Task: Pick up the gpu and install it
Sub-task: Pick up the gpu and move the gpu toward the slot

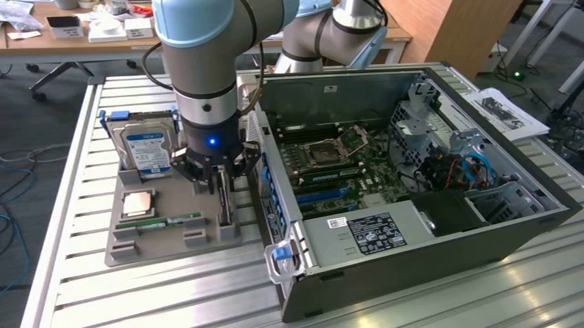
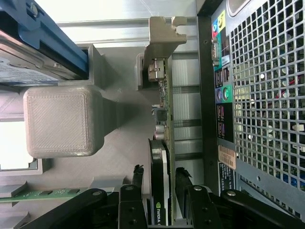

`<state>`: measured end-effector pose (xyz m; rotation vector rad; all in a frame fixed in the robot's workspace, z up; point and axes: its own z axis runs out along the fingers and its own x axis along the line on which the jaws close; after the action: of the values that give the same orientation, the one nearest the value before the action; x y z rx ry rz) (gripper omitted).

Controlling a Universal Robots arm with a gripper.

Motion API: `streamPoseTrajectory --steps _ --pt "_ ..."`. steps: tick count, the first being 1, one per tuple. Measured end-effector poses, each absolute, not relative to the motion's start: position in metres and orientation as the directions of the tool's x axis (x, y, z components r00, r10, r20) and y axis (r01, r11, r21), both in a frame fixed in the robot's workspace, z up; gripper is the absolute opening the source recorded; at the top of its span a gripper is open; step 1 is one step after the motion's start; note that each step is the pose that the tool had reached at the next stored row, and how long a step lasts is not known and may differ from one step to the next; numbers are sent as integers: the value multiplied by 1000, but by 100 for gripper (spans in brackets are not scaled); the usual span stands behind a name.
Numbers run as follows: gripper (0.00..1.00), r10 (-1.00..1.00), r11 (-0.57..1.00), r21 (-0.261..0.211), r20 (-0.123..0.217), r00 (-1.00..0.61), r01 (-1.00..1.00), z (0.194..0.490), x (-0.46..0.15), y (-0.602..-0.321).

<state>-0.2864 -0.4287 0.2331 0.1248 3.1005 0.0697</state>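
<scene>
The gpu (image 1: 223,205) stands edge-on in a slot of the grey holder tray (image 1: 128,254), right beside the open computer case (image 1: 347,92). In the wrist view the gpu (image 2: 162,157) is a dark card with a tan metal bracket (image 2: 159,38) at its far end. My gripper (image 1: 223,179) is lowered straight over the card. Its black fingers (image 2: 138,179) stand on either side of the card, open, with a thin gap showing on one side. My gripper (image 2: 160,179) straddles the end of the card away from the bracket.
A blue-labelled hard drive (image 1: 146,150) stands upright in the tray, with a processor chip (image 1: 137,203) and a green memory stick (image 1: 169,223) near it. The case's perforated rear panel (image 2: 267,95) runs close alongside the card. The slatted metal table (image 1: 137,301) lies below.
</scene>
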Motion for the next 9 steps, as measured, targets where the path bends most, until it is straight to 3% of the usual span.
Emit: streamPoseTrajectory --steps 9 --pt "39 81 996 46 -36 -996 79 233 -286 -429"
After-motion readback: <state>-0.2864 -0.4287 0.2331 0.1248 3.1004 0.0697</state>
